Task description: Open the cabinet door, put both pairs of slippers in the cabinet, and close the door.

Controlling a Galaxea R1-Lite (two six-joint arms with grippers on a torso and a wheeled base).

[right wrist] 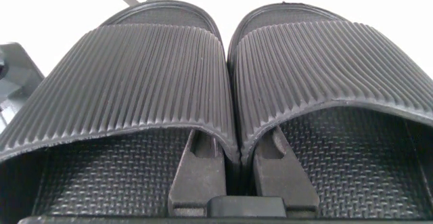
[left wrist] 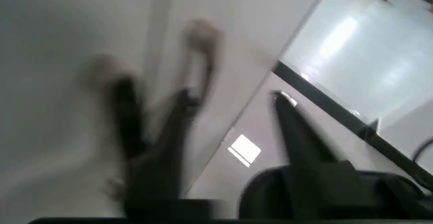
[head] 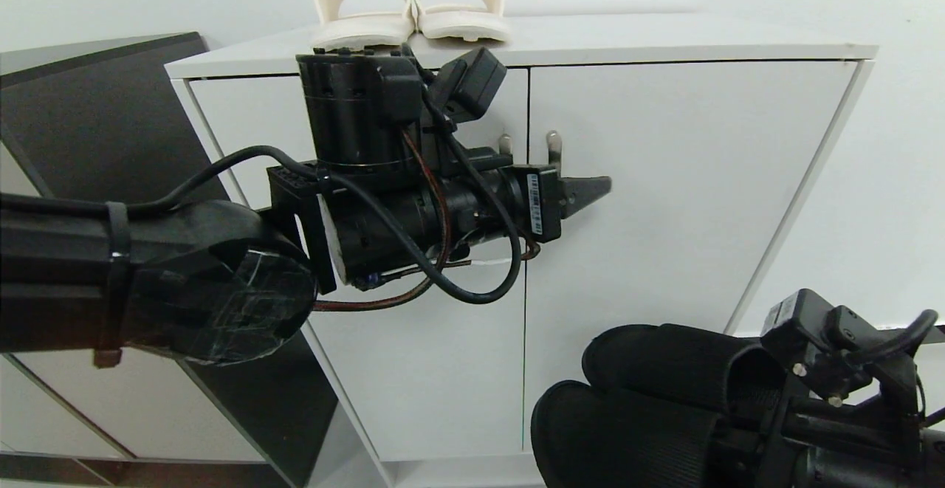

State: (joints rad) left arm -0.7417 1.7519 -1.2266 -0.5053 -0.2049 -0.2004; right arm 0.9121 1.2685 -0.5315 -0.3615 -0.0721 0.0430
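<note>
Atop cabinet (head: 664,39) (doors (head: 686,215) shut), cream slippers (head: 450,23)

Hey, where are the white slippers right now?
Head view: the white slippers sit side by side on the cabinet top, toward its left, above the left door.

The cabinet (head: 664,178) has a smooth, matt white finish, and its two handles (head: 554,147) are shiny metal. The cream slippers (head: 410,4) look like smooth, matt foam. The black slippers (right wrist: 216,82) are matt rubber, with ribbed straps and diamond-textured footbeds. The right claw (right wrist: 233,156) is dull dark plastic. The left claw (head: 590,190) is matt black, its cables (head: 413,252) glossy.
</note>
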